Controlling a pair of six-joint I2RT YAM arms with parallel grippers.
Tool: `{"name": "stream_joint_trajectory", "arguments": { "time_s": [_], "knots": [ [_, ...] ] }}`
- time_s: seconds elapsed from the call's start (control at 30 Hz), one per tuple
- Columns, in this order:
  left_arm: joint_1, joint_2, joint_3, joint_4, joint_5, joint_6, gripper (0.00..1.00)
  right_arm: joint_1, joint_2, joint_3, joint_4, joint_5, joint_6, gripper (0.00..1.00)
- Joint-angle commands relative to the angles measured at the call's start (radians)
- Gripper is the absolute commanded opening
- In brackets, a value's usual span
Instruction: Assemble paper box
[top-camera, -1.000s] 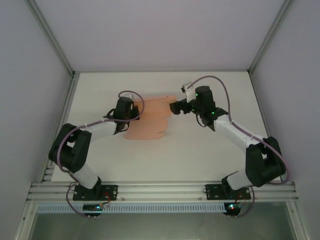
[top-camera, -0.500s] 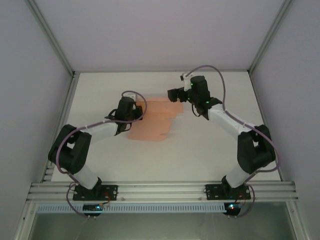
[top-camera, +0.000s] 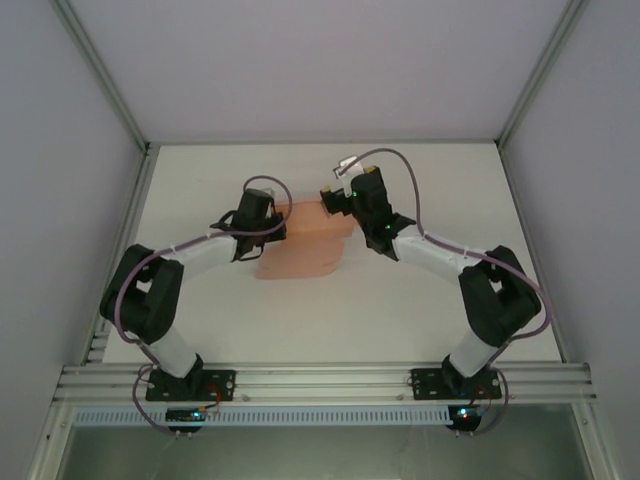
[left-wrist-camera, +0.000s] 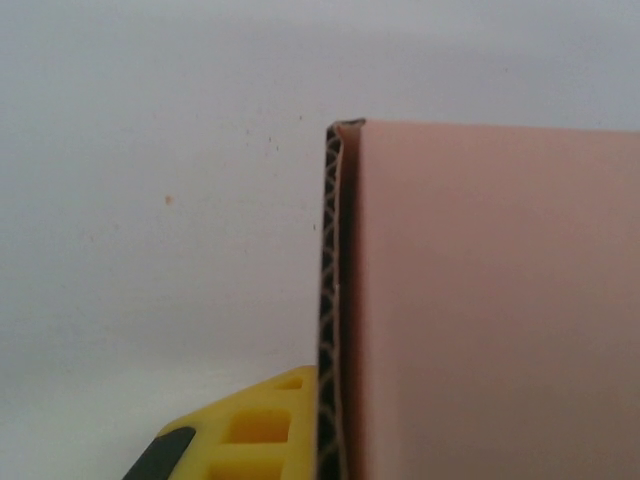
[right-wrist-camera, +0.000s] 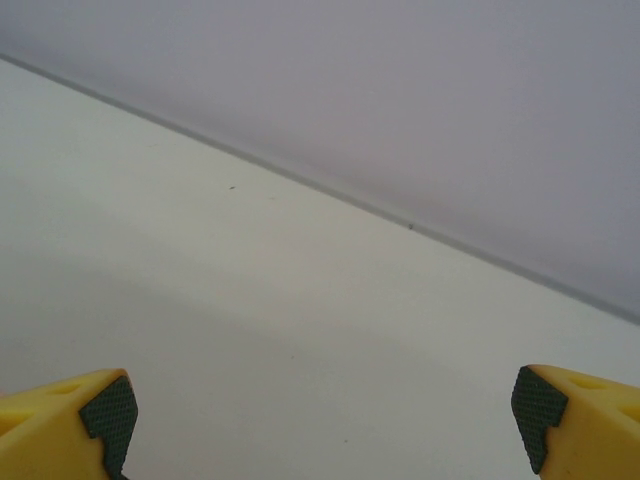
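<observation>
Top view: the salmon-pink thin cardboard paper box (top-camera: 300, 250) lies left of the white table's (top-camera: 430, 310) middle, long axis near-to-far. The left gripper (top-camera: 276, 220) meets its left edge and the right gripper (top-camera: 326, 199) hovers at its far right corner.

Left wrist: a yellow finger (left-wrist-camera: 250, 440) presses the folded edge, apparently pinching it.

Right wrist: fingers wide, empty; nothing blocks them.

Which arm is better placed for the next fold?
Probably right: the right fingers are open and empty by the far corner of the paper box; the left fingers sit against its edge, likely bracing it.
</observation>
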Motion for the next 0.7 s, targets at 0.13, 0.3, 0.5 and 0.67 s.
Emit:
{"name": "stream_joint_trajectory", "arguments": {
  "time_s": [0.13, 0.3, 0.5, 0.67],
  "knots": [
    [-0.009, -0.002, 0.061, 0.143, 0.164, -0.104, 0.00, 0.107, 0.149, -0.067, 0.414, 0.307, -0.062, 0.99],
    [-0.012, 0.008, 0.066, 0.149, 0.206, -0.132, 0.00, 0.167, 0.259, -0.058, 0.726, 0.471, -0.162, 0.99],
    [-0.010, 0.004, 0.065, 0.122, 0.155, -0.102, 0.00, 0.144, 0.201, -0.090, 0.639, 0.437, -0.122, 0.99],
    [0.016, -0.014, 0.055, 0.080, 0.079, -0.045, 0.00, 0.056, 0.024, -0.143, 0.254, 0.218, 0.065, 0.99]
  ]
}}
